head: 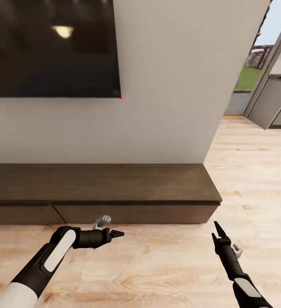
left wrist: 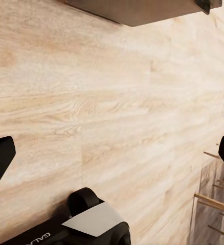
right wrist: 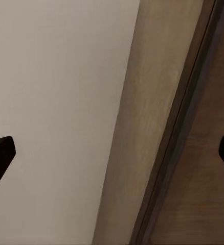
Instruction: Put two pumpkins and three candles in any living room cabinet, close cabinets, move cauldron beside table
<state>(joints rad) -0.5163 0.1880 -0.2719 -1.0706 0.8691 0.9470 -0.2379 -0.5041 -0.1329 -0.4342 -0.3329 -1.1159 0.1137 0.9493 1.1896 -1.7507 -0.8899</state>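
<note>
Cabinet [head: 97, 188]: long dark-brown unit against the wall under the TV [head: 50, 47], drawer fronts flush, top bare.
Left gripper [head: 116, 234]: over the floor [head: 157, 265] just in front of the cabinet's front edge, fingers spread wide in the wrist view, holding nothing.
Right gripper [head: 217, 231]: near the cabinet's right front corner, fingers wide apart, empty.
Doorway [head: 260, 64]: far right, grass outside.

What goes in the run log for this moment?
facing cabinet, drawers shut | left tool open, empty | right tool open, empty | over floor
</note>
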